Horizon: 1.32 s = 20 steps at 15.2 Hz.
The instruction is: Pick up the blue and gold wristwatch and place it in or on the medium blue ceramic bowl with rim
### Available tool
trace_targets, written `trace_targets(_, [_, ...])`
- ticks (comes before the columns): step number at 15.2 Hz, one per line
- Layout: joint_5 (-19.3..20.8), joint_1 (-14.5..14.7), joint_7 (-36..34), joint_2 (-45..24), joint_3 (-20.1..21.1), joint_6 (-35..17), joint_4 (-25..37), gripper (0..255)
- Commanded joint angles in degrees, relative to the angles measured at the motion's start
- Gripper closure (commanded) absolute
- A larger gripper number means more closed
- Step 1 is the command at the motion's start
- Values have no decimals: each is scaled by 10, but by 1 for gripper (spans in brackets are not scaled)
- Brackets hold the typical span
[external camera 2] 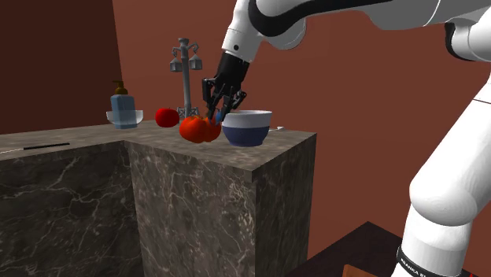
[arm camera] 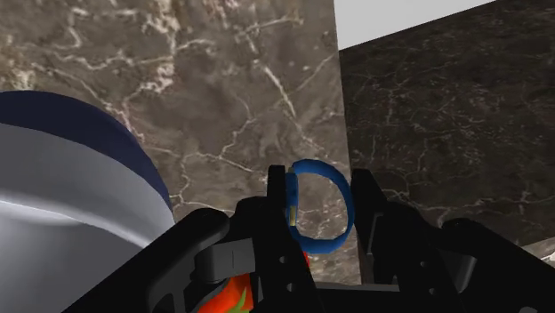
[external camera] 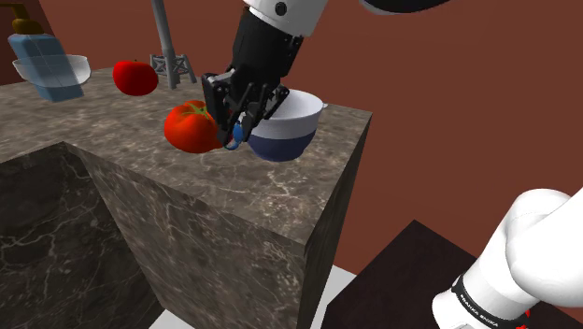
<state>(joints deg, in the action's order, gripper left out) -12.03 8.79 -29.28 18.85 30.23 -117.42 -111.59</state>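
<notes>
I see the gripper (external camera: pixel 234 136) closed on the watch (arm camera: pixel 344 203), with the blue strap clasped between its two fingers. The watch is low over the marble counter (external camera: pixel 280 201), between the tomato (external camera: pixel 191 127) and the bowl (external camera: pixel 288 131), close beside the bowl's wall and not inside it. I cannot tell if it touches the counter.

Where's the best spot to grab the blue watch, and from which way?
By its strap, from above. The watch is a thin open loop, so a finger fits on each side of it, as the tool clasps it now. A tomato and the bowl sit close on either side, so coming in sideways would likely bump them.
</notes>
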Motion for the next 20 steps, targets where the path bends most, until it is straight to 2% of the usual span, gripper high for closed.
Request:
trace_targets(1, [3,-1,-3,-4,0,15,19,255])
trace_targets(18, [34,-12,-27,-52,6,147,195,255])
trace_targets(20, [26,-16,-11,-43,-7,150,189,255])
